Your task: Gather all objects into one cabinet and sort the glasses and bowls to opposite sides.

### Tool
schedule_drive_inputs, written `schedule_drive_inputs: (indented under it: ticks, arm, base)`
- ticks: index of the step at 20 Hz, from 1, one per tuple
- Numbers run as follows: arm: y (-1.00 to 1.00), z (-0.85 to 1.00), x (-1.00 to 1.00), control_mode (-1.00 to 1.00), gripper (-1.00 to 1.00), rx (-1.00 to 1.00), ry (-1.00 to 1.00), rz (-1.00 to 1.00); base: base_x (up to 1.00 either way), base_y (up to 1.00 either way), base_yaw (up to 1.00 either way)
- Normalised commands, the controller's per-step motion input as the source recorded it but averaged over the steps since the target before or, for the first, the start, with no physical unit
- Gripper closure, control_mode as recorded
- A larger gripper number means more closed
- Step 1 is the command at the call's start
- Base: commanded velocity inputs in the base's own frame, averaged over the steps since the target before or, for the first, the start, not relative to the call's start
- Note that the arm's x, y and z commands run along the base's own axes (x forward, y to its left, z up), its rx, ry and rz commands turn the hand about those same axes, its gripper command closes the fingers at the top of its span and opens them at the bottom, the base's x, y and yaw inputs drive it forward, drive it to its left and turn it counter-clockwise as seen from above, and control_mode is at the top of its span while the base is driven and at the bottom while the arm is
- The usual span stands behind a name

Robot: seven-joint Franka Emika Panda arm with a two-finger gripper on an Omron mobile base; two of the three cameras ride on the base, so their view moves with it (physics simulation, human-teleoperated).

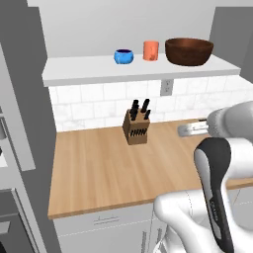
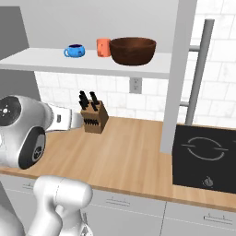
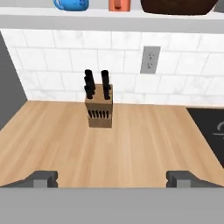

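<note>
End effector (image 3: 112, 177) empty, fingers spread wide over table (image 1: 94, 173). On cabinet ledge (image 1: 84, 73): blue mug (image 1: 123, 56) toward left end, orange cup (image 1: 150, 50) between, brown bowl (image 1: 189, 51) toward right end; cups and bowl split, sorting finished.

The shelf (image 1: 89, 74) near the top of the picture was pale grey. On it sat a shiny blue mug (image 1: 124, 56), a plain orange cup (image 1: 151, 50) and a big dark brown bowl (image 1: 189, 51) with a wood look. The wall (image 1: 94, 101) under the shelf had white tiles with thin grey lines. A grey outlet (image 1: 166, 87) was on the tiles. The counter (image 1: 104, 168) in the middle was light brown wood with faint stripes. A brown knife block (image 1: 135, 127) held black handles. In the right base view, a black stove top (image 2: 205, 159) with thin grey rings was at the lower right.
</note>
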Motion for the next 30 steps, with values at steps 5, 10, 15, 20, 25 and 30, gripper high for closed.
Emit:
schedule_drive_inputs:
  ticks: [5, 10, 15, 20, 25, 30]
  arm:
    - [0.0, 0.27, -0.55, -1.0, -1.0, 0.01, -0.23, -0.01]
    - [0.01, 0.5, -0.49, -1.0, -1.0, 0.04, -0.22, 0.0]
    - [0.0, 0.0, -0.01, -1.0, -1.0, 0.0, 0.0, 0.0]
    - [0.0, 0.0, -0.06, 1.0, -1.0, 0.0, -0.01, 0.0]
    - [0.0, 0.0, 0.0, 1.0, -1.0, 0.0, 0.0, 0.0]
    - [0.0, 0.0, 0.0, 1.0, -1.0, 0.0, 0.0, 0.0]
  base:
    - [0.0, 0.0, 0.0]
    - [0.0, 0.0, 0.0]
    - [0.0, 0.0, 0.0]
    - [-0.12, 0.0, 0.0]
    - [-0.4, -0.02, -0.24]
    - [-0.39, -0.02, -0.32]
